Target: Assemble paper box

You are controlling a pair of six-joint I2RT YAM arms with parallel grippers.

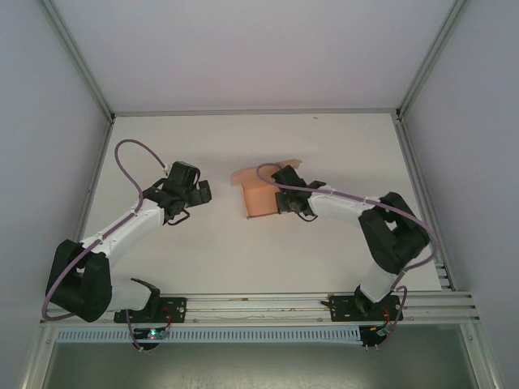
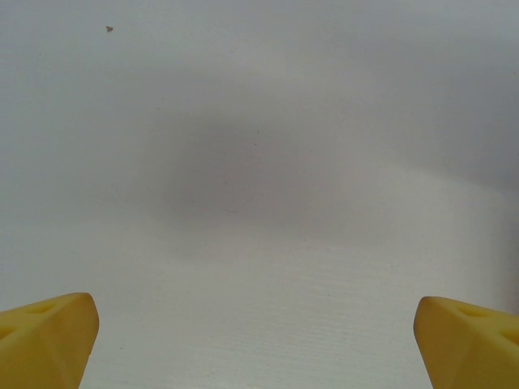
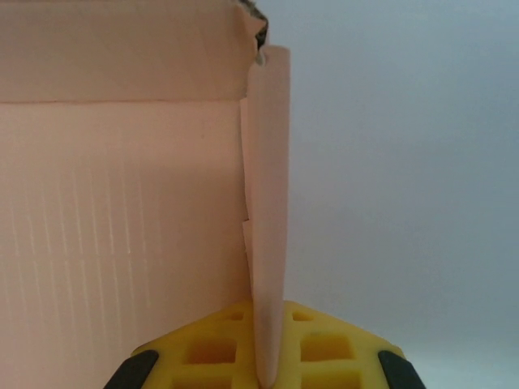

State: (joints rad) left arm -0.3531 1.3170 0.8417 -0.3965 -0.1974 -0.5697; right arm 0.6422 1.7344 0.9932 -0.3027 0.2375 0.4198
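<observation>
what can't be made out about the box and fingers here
Top external: the paper box is partly hidden under the right arm; its folds are too small to read.
Right wrist: box cut by the top and left edges, right fingers by the bottom.
Left wrist: left fingers cut at the bottom corners.

Both arms have white tube links and bulky black joint housings: the left arm [image 1: 122, 230] at the lower left of the top view, the right arm [image 1: 336, 207] at lower right. A lilac cable [image 1: 134, 142] loops along each. The left fingers [image 2: 45, 336] are yellow wedges. The right fingers [image 3: 212, 350] are yellow with square recesses, with black behind.
</observation>
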